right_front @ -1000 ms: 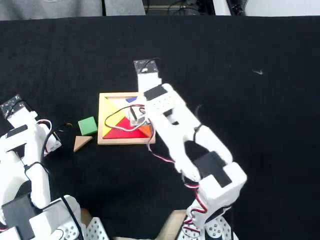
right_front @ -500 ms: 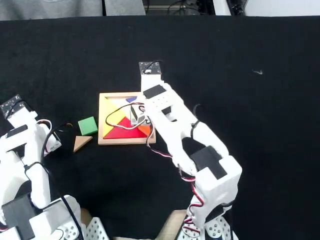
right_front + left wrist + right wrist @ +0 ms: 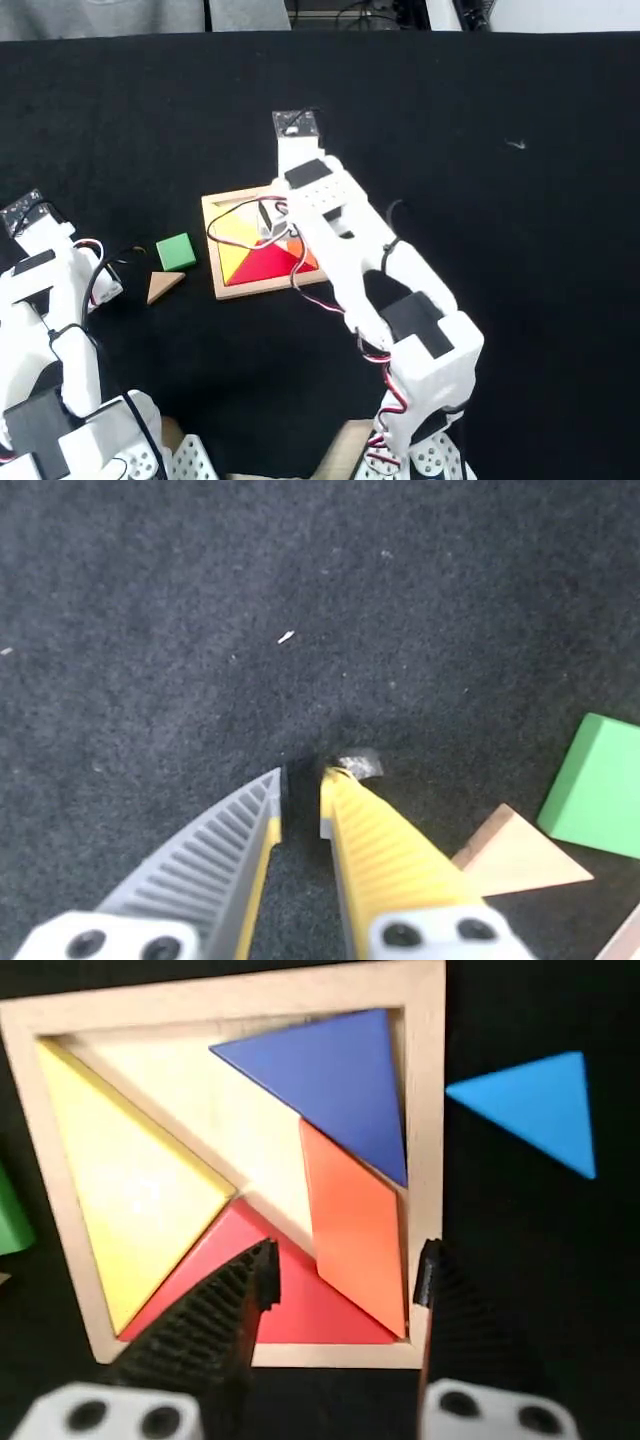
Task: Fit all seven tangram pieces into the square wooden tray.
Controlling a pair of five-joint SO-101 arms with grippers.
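Holding our right claw point(image 3: 347, 1260) open above the orange parallelogram point(image 3: 355, 1220), we find the tray point(image 3: 220, 995) near the middle of the bench point(image 3: 520, 250), also carrying a yellow triangle point(image 3: 130, 1190), red triangle point(image 3: 300, 1312) and dark blue triangle point(image 3: 330, 1075). Our left claw point(image 3: 303, 778) sits closed, empty, near the green square point(image 3: 600, 785) and tan triangle point(image 3: 510, 855).

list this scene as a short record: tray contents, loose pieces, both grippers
tray: square wooden tray, lying askew on the black cloth
in tray: yellow triangle, red triangle, dark blue triangle, orange parallelogram
loose: light blue triangle on one side of the tray; green square and tan triangle on the other
right gripper: open, above the red triangle and orange parallelogram
left gripper: shut, empty, over cloth near the tan triangle
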